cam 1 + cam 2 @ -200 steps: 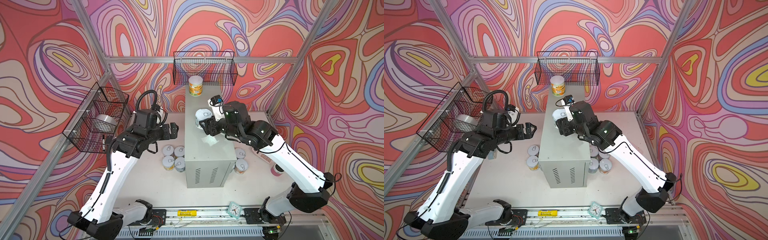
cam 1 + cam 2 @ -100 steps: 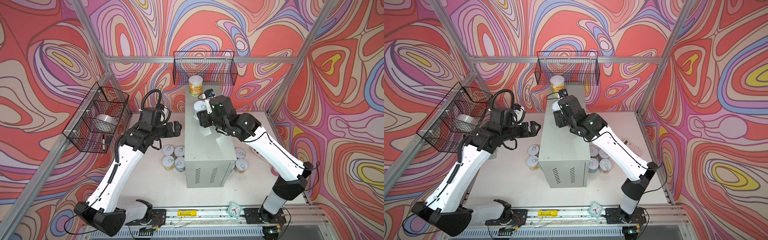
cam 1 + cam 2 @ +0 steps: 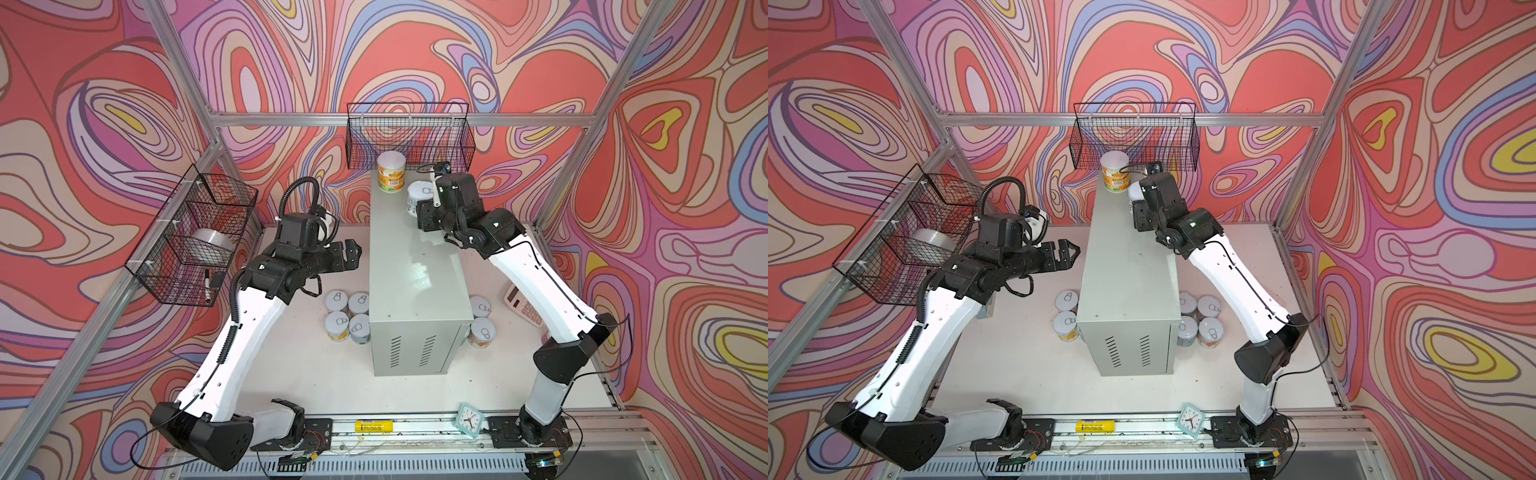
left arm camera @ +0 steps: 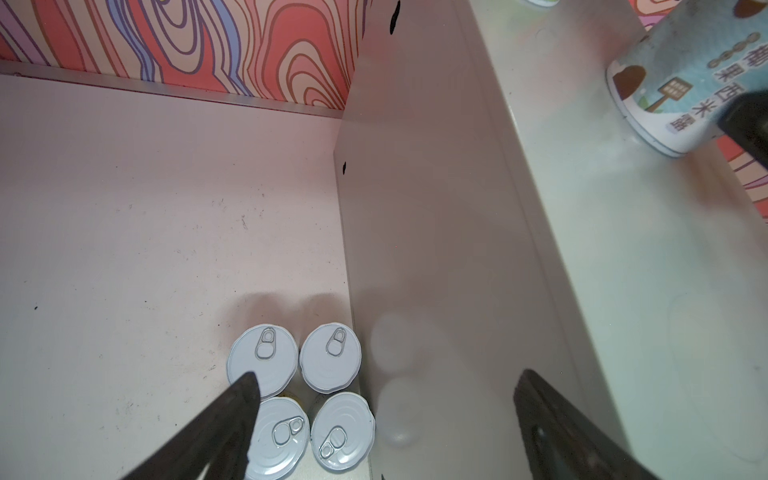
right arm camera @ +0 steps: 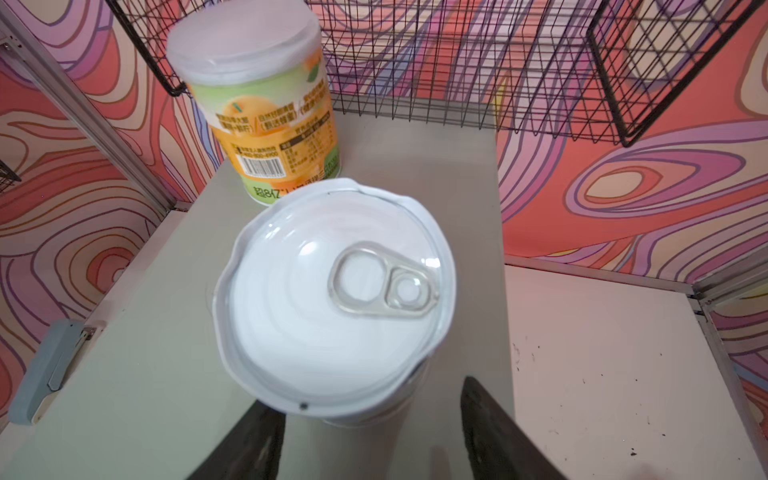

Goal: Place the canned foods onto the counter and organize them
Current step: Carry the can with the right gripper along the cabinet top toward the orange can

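Near edge: a small clock (image 3: pixel 468 419) lies by the front rail.

On the white tabletop (image 3: pixel 316 374) the counter (image 3: pixel 411 291) stands lengthwise, with vent slits on its near end.

We count a left cluster (image 3: pixel 359 328) of four tins, upright in a tight square on the tabletop just beside the counter's left wall. A right cluster (image 3: pixel 1209 306) of four sits likewise beside the right wall.

Beyond the left cluster, the left gripper (image 3: pixel 1074 255) hovers near the counter's left wall, jaws wide apart and holding nothing.

Further back, the right gripper (image 5: pixel 365 390) is over the counter's far end. Its fingers flank the upright pale-blue tin (image 3: pixel 415 195). We cannot tell whether the jaws press on it, or whether its base rests on the top.

Just beyond it, the orange-labelled tin (image 3: pixel 391 176) stands upright at the counter's far edge.

Behind that, a wire basket (image 3: pixel 409 137) hangs on the back wall.
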`<state>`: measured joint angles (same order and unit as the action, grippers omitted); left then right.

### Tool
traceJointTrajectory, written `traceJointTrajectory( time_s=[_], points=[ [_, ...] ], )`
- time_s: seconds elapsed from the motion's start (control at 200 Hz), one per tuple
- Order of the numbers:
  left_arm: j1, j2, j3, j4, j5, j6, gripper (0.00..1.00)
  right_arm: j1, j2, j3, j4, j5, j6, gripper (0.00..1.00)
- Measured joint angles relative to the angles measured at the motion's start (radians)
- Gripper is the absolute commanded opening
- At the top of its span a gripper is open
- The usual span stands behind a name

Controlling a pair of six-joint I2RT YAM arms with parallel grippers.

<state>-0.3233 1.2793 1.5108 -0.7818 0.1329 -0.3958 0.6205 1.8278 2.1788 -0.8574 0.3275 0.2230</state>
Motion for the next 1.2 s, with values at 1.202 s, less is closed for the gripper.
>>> traceJointTrajectory(
  time_s=[1.202],
  points=[
    [0.009, 0.060, -0.015, 0.039, 0.024, 0.003, 0.92, -0.153, 0.287, 0.331, 0.111, -0.179, 0.027, 0.61]
  ],
)
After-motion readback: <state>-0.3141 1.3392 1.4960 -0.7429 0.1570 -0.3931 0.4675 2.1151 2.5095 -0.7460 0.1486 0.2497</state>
